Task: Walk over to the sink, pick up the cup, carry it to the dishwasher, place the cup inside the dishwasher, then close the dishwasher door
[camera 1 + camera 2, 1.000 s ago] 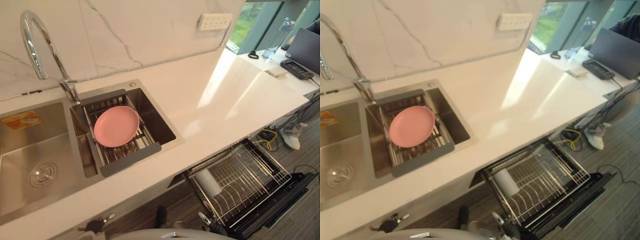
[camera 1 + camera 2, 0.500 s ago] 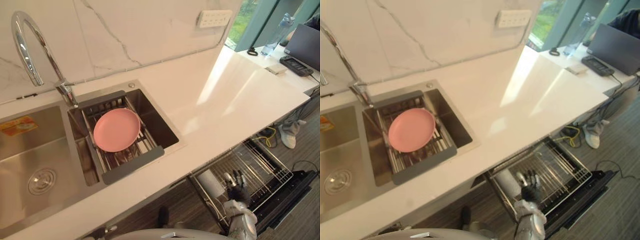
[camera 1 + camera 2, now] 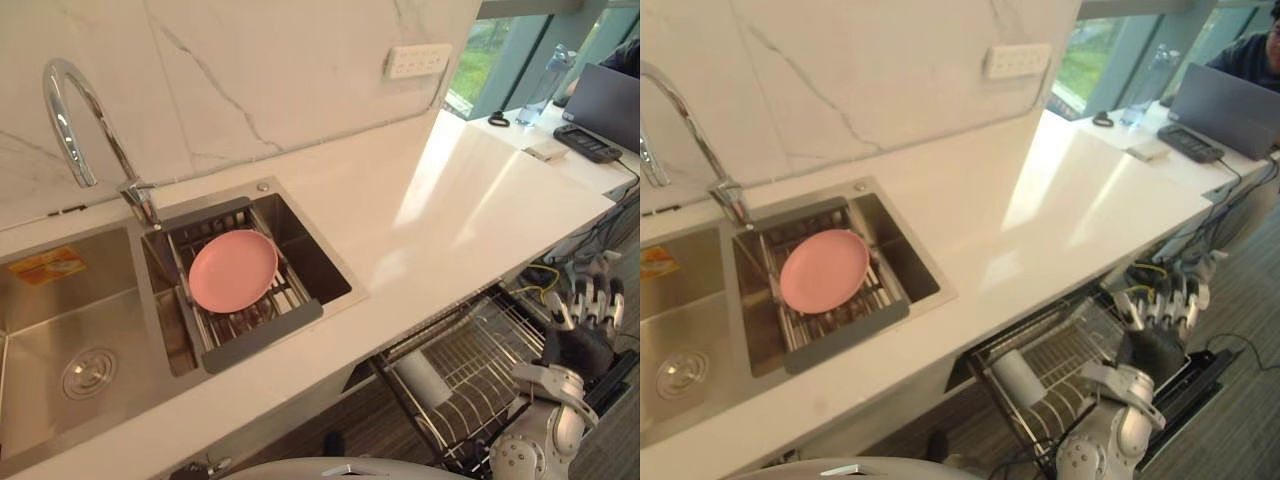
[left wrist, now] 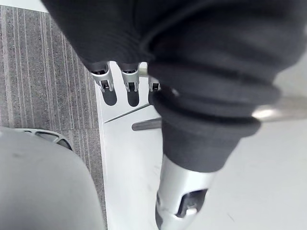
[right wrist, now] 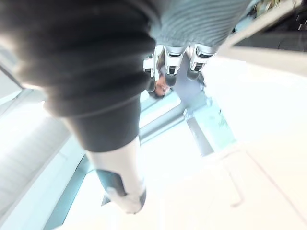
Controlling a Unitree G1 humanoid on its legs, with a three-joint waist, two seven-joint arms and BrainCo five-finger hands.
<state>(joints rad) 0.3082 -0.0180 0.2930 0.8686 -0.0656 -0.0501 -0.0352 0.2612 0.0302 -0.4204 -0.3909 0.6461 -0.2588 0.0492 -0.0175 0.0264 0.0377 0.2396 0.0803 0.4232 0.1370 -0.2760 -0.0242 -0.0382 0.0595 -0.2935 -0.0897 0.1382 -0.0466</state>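
Head views first: my right hand (image 3: 577, 342) is hanging raised over the far right end of the silver wire dishwasher rack (image 3: 468, 352). Its fingers (image 3: 585, 300) are pointing roughly level, spread out and released, gripping nothing. The black dishwasher door (image 3: 1198, 378) is lying open just past it.

The white cylindrical cup (image 3: 415, 372) is lying on its side in the near left corner of that rack, below the edge of the white stone worktop (image 3: 450, 200). It's sitting lower than my right hand and off to its left, well apart from it, with a stretch of bare wire between the two.

Further left, the stainless steel sink (image 3: 60, 330) is holding a grey drainer tray (image 3: 265, 335) with a round pink plate (image 3: 233, 270) resting on it, right under the curved chrome tap (image 3: 70, 110).

The right wrist view isn't catching any of that. It's looking along the roots of my fingers (image 5: 172, 60) at bright window glass and pale frames.

The left wrist view is giving me my left hand (image 4: 201, 96), hanging over grey striped floor (image 4: 48, 72) and a flat white surface (image 4: 129, 158). I'm just getting the finger roots and the thumb there, so I can't tell if that hand is curled or loose.
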